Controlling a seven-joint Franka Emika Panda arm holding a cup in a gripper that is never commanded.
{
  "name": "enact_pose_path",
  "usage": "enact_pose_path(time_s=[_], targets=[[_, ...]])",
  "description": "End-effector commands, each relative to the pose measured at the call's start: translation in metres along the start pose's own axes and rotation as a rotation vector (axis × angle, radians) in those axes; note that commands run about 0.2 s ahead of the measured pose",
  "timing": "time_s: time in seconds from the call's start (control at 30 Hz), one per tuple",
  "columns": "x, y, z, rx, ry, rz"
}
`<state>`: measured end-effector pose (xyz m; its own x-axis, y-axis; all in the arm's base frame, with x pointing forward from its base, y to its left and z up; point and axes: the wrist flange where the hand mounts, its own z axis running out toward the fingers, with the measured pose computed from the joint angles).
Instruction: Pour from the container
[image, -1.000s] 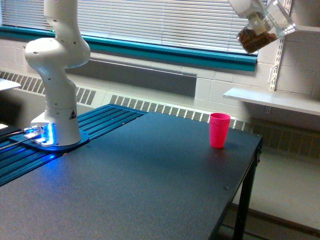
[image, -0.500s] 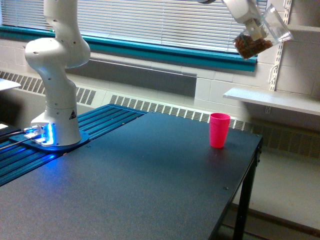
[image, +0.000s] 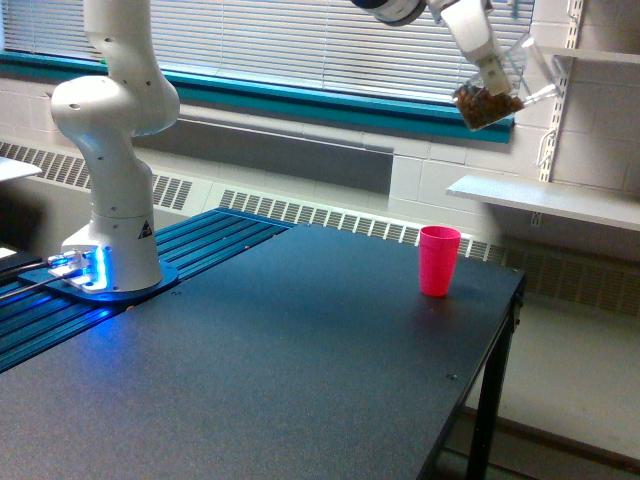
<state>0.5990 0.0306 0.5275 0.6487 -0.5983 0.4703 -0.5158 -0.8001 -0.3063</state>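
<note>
One container held high, carried toward the pour.
Fingers grip it tilted; pink cup stands on the table well below, slightly leftward: descend, then tip.

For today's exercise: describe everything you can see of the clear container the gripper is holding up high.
The container is a small see-through plastic cup, held in the air by the gripper near the exterior view's upper right. It is tilted, with its mouth toward the right. Brown crumbly bits sit piled at its lower end. It hangs above and slightly right of the pink cup, touching only the gripper.
</note>
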Motion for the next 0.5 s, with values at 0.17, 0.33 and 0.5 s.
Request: enact_pose_path(time_s=[0.17,0.33,0.5], targets=[[-0.044,-0.01,-0.014,0.006,0.005,0.013],[-0.07,-0.006,-0.013,-0.017,-0.01,0.001],[-0.099,-0.005,-0.01,-0.041,-0.03,-0.027]])
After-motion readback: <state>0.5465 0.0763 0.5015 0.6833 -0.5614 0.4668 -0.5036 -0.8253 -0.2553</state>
